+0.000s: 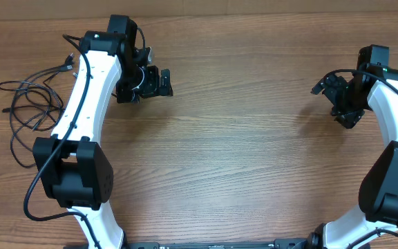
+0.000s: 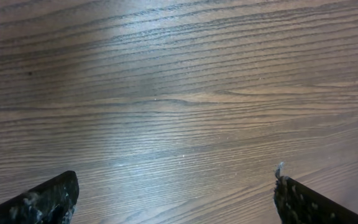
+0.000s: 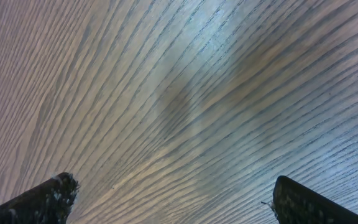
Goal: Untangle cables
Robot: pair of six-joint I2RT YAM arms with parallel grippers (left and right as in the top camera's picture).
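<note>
Overhead: cables lie on the tabletop, outboard of my left arm. Left pincer nearer, spread, empty; right pincer likewise spread.

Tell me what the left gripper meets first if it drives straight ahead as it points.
Likely only the bare table; the left gripper has nothing else ahead in its wrist view. The cables lie off that line.

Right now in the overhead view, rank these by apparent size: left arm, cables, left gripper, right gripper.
1. left arm, by far the largest.
2. cables, a loose tangle partly under that arm.
3. left gripper and right gripper: they look about alike, so unranked.
</note>
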